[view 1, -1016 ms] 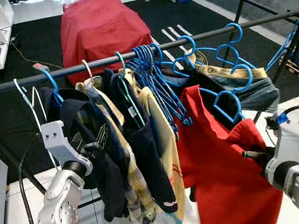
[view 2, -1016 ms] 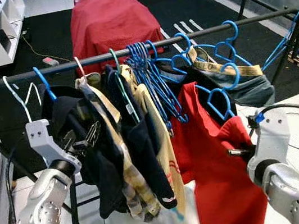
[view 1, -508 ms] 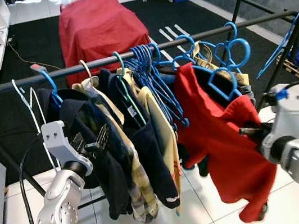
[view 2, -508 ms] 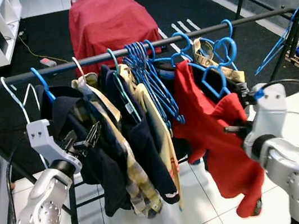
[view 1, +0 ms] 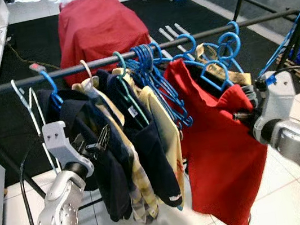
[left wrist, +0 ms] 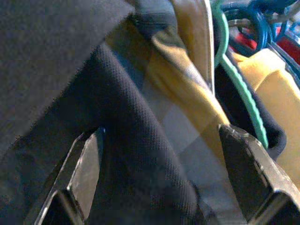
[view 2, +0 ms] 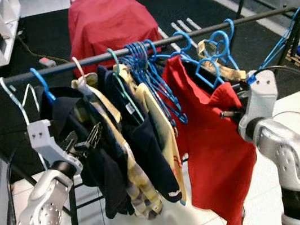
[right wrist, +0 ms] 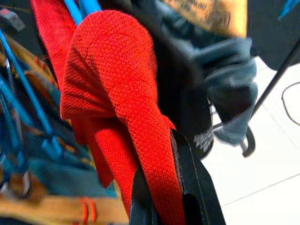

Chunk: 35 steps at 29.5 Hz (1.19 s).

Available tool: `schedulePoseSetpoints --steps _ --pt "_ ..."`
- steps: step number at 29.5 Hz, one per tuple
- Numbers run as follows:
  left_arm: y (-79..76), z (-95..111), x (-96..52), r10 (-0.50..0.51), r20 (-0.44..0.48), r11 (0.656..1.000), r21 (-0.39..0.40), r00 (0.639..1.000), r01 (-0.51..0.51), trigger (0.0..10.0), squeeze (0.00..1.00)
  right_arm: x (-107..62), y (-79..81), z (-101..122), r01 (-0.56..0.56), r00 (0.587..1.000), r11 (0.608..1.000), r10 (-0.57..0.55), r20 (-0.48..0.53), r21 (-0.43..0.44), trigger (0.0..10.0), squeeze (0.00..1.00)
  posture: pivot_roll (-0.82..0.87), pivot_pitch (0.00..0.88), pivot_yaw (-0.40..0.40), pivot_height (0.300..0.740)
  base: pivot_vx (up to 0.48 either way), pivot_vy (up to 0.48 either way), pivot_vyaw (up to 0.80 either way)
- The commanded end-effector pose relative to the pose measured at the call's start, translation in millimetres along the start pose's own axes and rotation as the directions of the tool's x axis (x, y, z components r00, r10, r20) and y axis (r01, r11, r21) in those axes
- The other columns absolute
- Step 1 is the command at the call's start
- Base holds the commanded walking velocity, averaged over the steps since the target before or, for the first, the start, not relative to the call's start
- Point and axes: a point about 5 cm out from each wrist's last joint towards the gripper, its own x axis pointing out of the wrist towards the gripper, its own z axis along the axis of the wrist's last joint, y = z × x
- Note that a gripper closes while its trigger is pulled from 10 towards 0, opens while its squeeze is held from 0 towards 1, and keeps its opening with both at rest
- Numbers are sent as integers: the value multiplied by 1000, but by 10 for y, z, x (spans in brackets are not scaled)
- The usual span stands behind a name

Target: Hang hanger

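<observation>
- The right gripper [view 2: 231, 115] pinched the shoulder of the red garment [view 1: 219, 153] on its blue hanger [view 1: 212, 74], having lifted it closer to the rail [view 1: 102, 62] over the last second.
- The hanger's hook sat at the rail among other blue hangers; whether it had caught could not be told.
- The left gripper [view 1: 99, 145], fingers spread, rested among dark clothes [view 1: 102, 154] below the rail.

One rail [view 1: 271, 15], one red garment [view 1: 219, 153], two tools: left [view 1: 100, 143], right [view 1: 240, 115].
</observation>
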Motion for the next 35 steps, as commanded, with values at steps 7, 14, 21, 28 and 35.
schedulePoseSetpoints --steps 7,14,21,28,35 --pt "14 -12 -37 11 -17 1000 18 1000 -11 10000 0 242 92 146 -98 993 994 101 57 -40 10000 0 -78 118 -18 740 0 0 0" --pt "22 -1 -48 14 -18 1000 22 1000 -13 10000 0 309 288 83 -184 982 979 187 19 -92 10000 0 -70 125 -13 740 0 0 0" --pt "22 3 -49 12 -21 1000 23 1000 -12 10000 0 392 288 54 -173 985 979 174 0 -108 10000 0 -67 128 -12 740 0 0 0" --pt "35 15 -53 15 -22 1000 24 1000 -14 10000 0 564 355 72 -179 984 970 181 -4 -167 10000 0 -57 132 -8 740 0 0 0" --pt "51 26 -68 17 -23 1000 21 1000 -17 10000 0 665 343 80 -167 985 970 171 6 -174 10000 0 -35 141 -5 740 0 0 0"
